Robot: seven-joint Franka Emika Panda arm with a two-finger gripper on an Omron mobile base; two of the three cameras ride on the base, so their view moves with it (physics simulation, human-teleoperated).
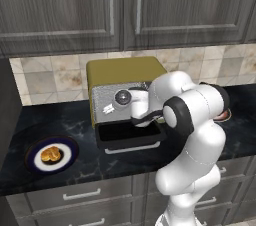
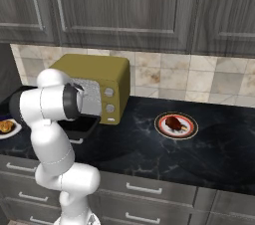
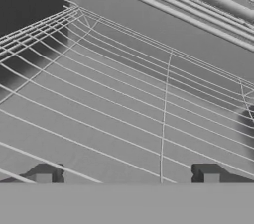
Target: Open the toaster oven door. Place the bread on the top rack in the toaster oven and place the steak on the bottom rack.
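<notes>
A: Jaws? Oven?
B: Jaws wide apart, empty, above a thin grey wire rack (image 3: 149, 104) inside the boxy olive-yellow toaster oven (image 1: 125, 72); black glass door (image 1: 127, 137) down.
A: Food?
B: Golden-brown roll (image 1: 51, 155) far left on the table; dark steak (image 2: 174, 123) right.

base views flank toaster oven (image 1: 122, 77); hand view close inside cavity.
</notes>
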